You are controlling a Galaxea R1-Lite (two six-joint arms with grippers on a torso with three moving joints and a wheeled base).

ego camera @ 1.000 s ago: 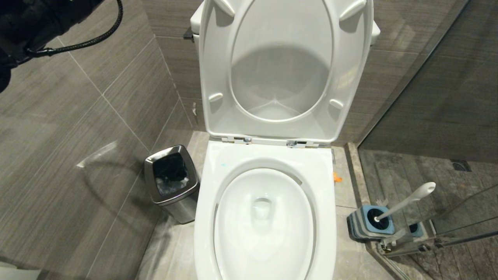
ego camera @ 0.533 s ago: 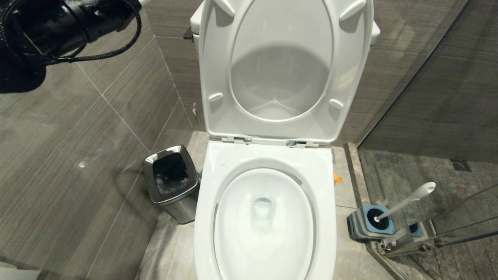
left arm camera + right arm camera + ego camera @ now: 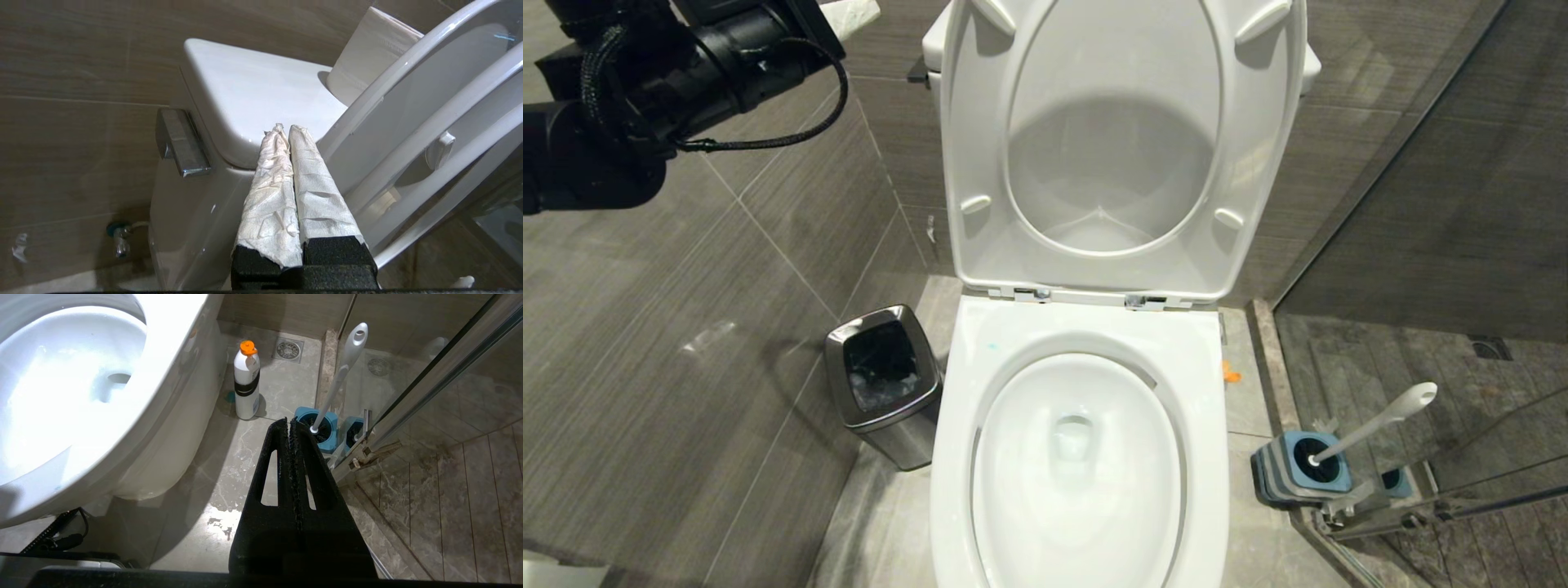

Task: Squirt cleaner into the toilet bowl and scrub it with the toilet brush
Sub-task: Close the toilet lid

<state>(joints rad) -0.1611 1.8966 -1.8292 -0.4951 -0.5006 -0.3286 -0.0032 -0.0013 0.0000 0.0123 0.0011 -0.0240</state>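
The left gripper (image 3: 286, 130), its two fingers wrapped in white paper and pressed together on nothing, sits at the upper left of the head frame, close to the chrome flush lever (image 3: 182, 143) on the white ceramic tank. The right gripper (image 3: 289, 424) is also pressed shut and empty, hanging low over the grey floor. The glossy white toilet bowl (image 3: 1078, 474) fills the lower centre, seat raised. The white-handled toilet brush (image 3: 1372, 425) stands in its blue holder (image 3: 1298, 469) at lower right. A white bottle with an orange cap (image 3: 246, 381) stands beside the bowl.

Black left arm (image 3: 645, 57), braided cable (image 3: 768, 139), paper-wrapped left hand (image 3: 288, 130), black right hand (image 3: 289, 424)
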